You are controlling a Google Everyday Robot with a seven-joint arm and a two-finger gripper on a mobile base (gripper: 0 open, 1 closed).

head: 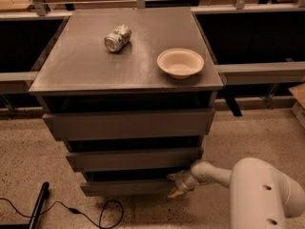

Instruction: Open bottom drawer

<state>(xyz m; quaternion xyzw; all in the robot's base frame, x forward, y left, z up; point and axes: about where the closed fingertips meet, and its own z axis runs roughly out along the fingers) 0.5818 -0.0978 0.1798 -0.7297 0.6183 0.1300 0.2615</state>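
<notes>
Grey and matte, the desk (71, 75) fills the middle of the camera view, with a flat square top. On that top a crushed can (117, 37) lies on its side towards the back left, and a shallow, round, pale bowl (180, 62) sits upright near the front right, well apart from the can. Below the top are three plain flat fronts with no handles: the top drawer (128, 124), the middle drawer (133, 159) and, lowest and shortest, the bottom drawer (126, 187), close to the speckled floor (28, 161). Its long axis runs left to right and its front faces the camera; a dark gap shows above it.

A smooth white arm (257, 194) reaches in from the lower right. The gripper (175, 185) is at the right end of the bottom drawer, level with its front; the jaws are apart. A black cable (71, 209) and a dark bar (38, 209) lie on the floor at lower left, away from the drawer.
</notes>
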